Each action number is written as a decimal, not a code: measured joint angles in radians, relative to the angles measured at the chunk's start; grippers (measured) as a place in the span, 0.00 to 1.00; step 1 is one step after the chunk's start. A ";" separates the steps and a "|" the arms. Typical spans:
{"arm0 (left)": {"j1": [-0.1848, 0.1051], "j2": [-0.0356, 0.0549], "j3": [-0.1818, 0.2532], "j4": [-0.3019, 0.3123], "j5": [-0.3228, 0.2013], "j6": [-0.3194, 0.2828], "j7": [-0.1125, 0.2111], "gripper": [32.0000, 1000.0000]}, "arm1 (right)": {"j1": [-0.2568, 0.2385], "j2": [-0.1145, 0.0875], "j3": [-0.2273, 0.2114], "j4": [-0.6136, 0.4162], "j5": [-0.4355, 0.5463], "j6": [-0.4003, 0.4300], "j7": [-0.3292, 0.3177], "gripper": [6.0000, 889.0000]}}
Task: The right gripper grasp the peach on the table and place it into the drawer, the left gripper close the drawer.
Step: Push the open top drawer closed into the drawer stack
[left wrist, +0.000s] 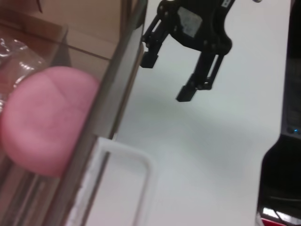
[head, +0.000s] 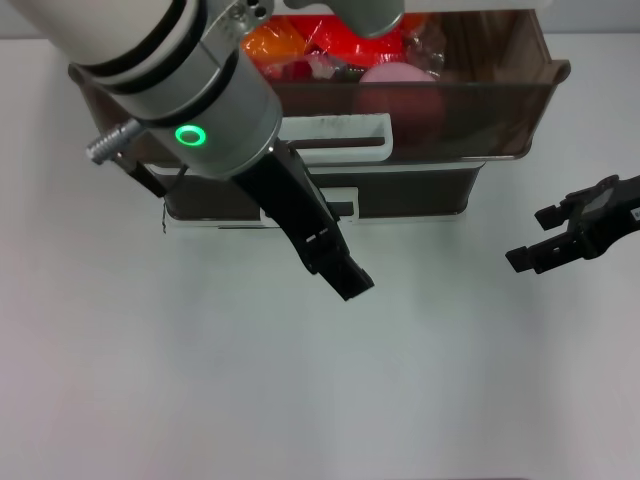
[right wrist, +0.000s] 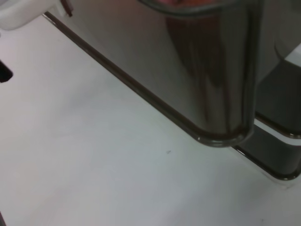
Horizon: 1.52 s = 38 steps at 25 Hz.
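Peach in the drawer, right gripper off to the side

The pink peach (left wrist: 44, 120) lies inside the smoky-brown drawer (left wrist: 110, 84), against its translucent front wall, above the white loop handle (left wrist: 124, 186). Well apart, the black right gripper (left wrist: 167, 77) hovers over the white surface (left wrist: 211, 155), its fingers (left wrist: 200, 82) spread and holding nothing.

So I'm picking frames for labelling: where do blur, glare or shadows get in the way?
Head view: even light, soft shadows under the left pincer and open right pincer; the drawer tints the peach. Left wrist view: peach and white handle are blurred. Right wrist view: the drawer wall shows streaky reflections; the table is evenly lit.
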 joint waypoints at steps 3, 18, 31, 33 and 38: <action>-0.013 0.0001 -0.001 -0.031 0.025 0.013 0.023 0.81 | 0.000 0.000 0.000 0.000 0.000 -0.001 0.001 0.96; -0.074 0.0006 -0.170 -0.230 0.054 0.108 0.172 0.81 | 0.005 0.002 0.002 0.000 0.008 -0.007 0.000 0.96; -0.075 -0.0009 -0.177 -0.257 0.035 0.111 0.191 0.81 | 0.007 0.008 0.003 0.010 0.009 -0.021 -0.004 0.96; -0.075 -0.0012 -0.175 -0.256 0.028 0.107 0.190 0.81 | 0.010 0.008 0.001 0.018 0.009 -0.026 -0.006 0.96; -0.078 0.0013 -0.180 -0.256 0.036 0.121 0.190 0.81 | 0.018 0.008 0.004 0.027 0.009 -0.027 -0.007 0.96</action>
